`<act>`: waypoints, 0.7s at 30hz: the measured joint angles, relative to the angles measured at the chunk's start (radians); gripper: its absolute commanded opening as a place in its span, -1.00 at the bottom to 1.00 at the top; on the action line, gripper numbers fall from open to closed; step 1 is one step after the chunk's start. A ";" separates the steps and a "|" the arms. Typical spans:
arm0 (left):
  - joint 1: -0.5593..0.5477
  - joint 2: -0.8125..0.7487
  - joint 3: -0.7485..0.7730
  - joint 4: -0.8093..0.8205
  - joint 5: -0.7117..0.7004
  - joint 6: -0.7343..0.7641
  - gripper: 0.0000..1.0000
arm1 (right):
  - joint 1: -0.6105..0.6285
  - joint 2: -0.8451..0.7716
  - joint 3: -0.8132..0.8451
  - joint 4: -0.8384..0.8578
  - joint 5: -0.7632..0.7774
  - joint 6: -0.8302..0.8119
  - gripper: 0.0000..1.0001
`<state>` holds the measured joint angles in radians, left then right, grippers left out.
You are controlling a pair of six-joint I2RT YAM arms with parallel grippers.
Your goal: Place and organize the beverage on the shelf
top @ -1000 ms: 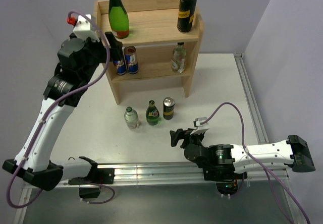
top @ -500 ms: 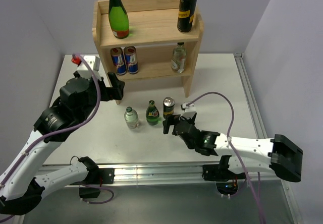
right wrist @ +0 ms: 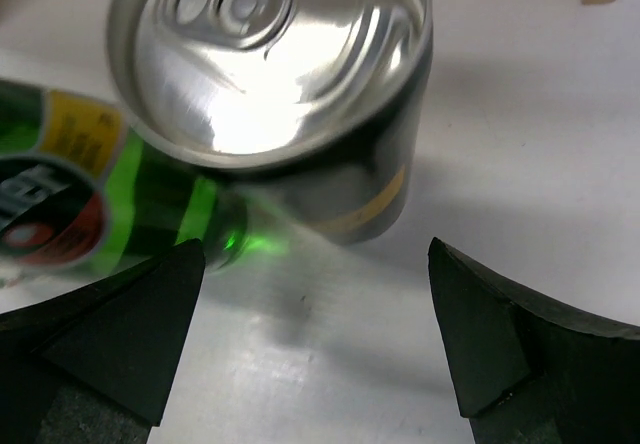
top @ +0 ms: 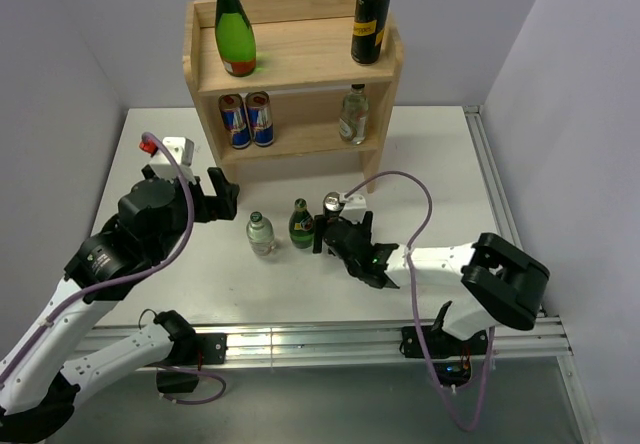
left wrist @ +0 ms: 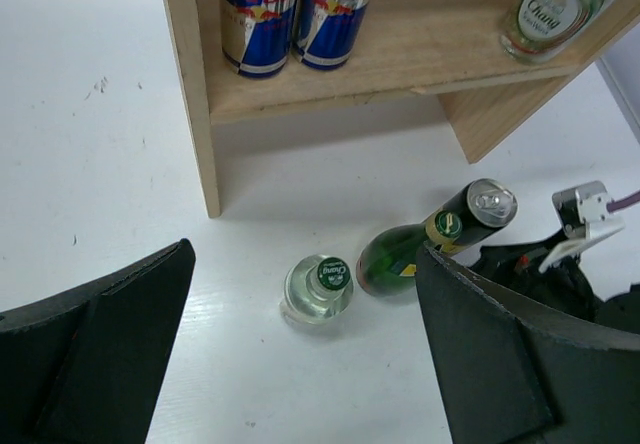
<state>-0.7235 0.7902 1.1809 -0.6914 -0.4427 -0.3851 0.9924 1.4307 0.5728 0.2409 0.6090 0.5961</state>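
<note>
The light wood shelf stands at the back. Its top board holds a tall green bottle and a black can. Its lower tier holds two Red Bull cans and a clear bottle. On the table stand a small clear bottle, a green bottle and a black can. My right gripper is open just short of that can, with the green bottle beside it. My left gripper is open and empty, above and left of the clear bottle.
The shelf's left side panel stands close in front of the left gripper. The right arm's cable loops over the table right of the shelf. A metal rail runs along the near edge.
My left arm has drawn back from the shelf's lower tier toward the near left. My right gripper has moved forward and left up to the black can on the table.
</note>
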 measured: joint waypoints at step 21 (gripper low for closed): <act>0.000 -0.032 -0.181 0.119 -0.028 0.035 0.99 | -0.084 0.276 0.095 0.238 0.098 -0.093 0.20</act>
<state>-0.7235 0.7582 0.9997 -0.5720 -0.4706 -0.3500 0.9081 1.7065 0.6674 0.4793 0.7071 0.5026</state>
